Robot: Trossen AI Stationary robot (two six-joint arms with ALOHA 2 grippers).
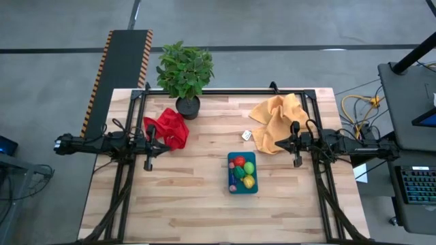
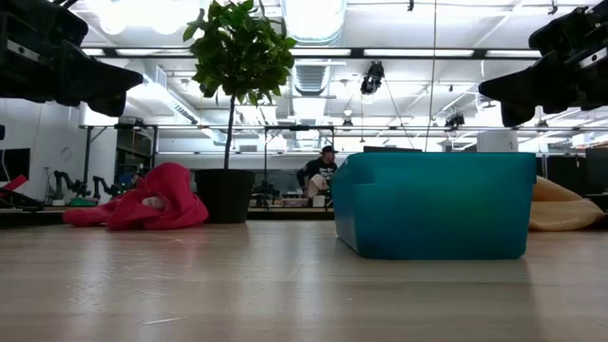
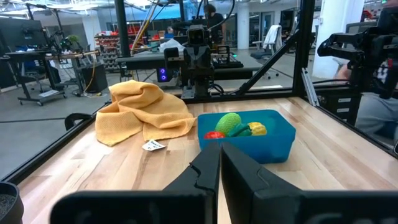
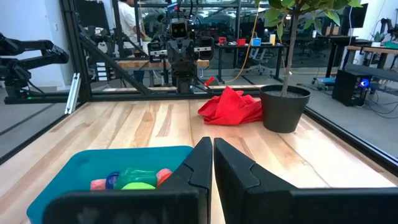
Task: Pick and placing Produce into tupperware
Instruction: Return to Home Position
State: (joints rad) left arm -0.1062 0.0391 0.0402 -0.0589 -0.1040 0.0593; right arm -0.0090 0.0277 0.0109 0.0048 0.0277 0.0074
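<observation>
Far left, a striped ramp (image 1: 126, 54) lies on the grey floor beside the pale wood table (image 1: 191, 204). The left gripper (image 1: 163, 145) hangs above the boards, fingers pressed together on nothing, its tip near the red cloth (image 1: 170, 127). That cloth is bunched next to the potted plant (image 1: 185, 71) at the back edge. Toward the middle, a small white tag (image 1: 247, 135) lies on bare wood, and just in front of it sits the tupperware (image 2: 432, 204). The produce (image 1: 243, 171) is inside it, showing red, green and yellow. Behind and to the right is a heaped yellow cloth (image 1: 276, 116). Beside it the right gripper (image 1: 278, 143) points inward, clenched and empty. Past the table's right edge, a keyboard (image 1: 415, 184) sits on a desk. Across the room, a person (image 2: 321, 171) sits among workbenches.
</observation>
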